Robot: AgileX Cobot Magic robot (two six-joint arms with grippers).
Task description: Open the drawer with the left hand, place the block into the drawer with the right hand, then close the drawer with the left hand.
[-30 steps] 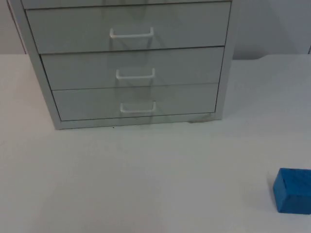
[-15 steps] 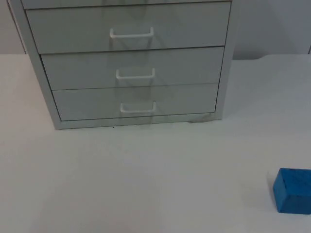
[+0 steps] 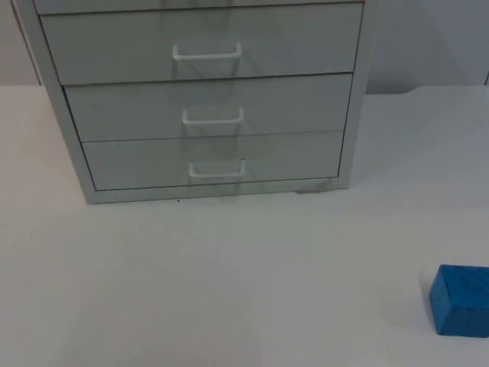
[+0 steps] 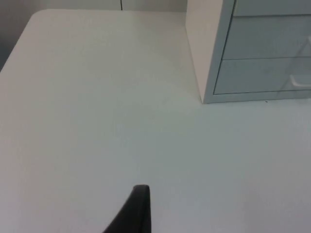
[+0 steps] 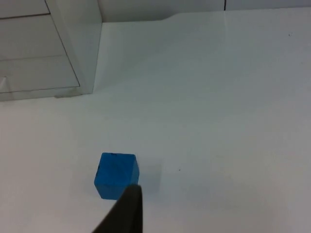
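Drawer cabinet (image 3: 206,99) sits at the far side of the table (image 3: 229,275), all three drawers flush. Blue block (image 5: 115,175) lies just ahead of the right gripper (image 5: 124,213). Left gripper (image 4: 131,211) hovers over bare table, cabinet ahead of it. Can't tell either gripper's opening.

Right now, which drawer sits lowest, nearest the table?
The bottom drawer, directly above the cabinet's base; the two drawers above it sit higher. All three are shut.
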